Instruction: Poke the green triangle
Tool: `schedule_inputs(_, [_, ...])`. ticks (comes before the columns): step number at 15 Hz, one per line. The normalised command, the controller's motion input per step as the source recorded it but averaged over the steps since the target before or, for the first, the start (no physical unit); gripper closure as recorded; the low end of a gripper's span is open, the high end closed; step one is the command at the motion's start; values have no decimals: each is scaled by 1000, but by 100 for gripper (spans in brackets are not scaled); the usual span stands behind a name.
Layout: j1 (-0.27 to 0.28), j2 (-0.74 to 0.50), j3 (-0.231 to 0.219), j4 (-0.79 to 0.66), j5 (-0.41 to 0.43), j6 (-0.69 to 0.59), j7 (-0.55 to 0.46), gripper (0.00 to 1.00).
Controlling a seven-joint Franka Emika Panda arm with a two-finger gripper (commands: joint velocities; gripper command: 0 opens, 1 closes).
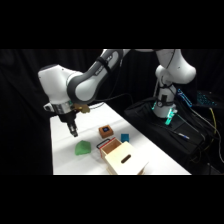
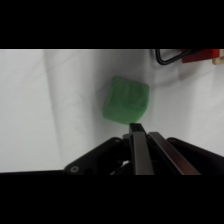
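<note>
Green triangle [image 1: 83, 148], white table [image 1: 65, 160]

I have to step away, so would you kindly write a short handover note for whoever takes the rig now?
Gripper: fingers shut together, nothing held, hanging above the white table just up and left of the green triangle.
Wrist view: the fingertips point at the triangle's near edge; actual contact cannot be confirmed.
Nearby: brown cube, small teal block, and a tan box to the triangle's right.
Done: approach and lining up.
Left: the poke itself, then a retreat.
</note>
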Motion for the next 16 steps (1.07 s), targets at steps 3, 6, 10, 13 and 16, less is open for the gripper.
schedule_inputs(3, [-86,316,106,302,181,49,-87,98])
schedule_inputs(6, [-109,337,108,317,193,95,-89,97])
schedule_inputs(10, [-121,359,78,360,169,74,-57,98])
schedule_inputs(13, [-84,316,52,315,115,35,-29,98])
schedule_inputs(16, [-5,35,-3,20,16,131,-15,98])
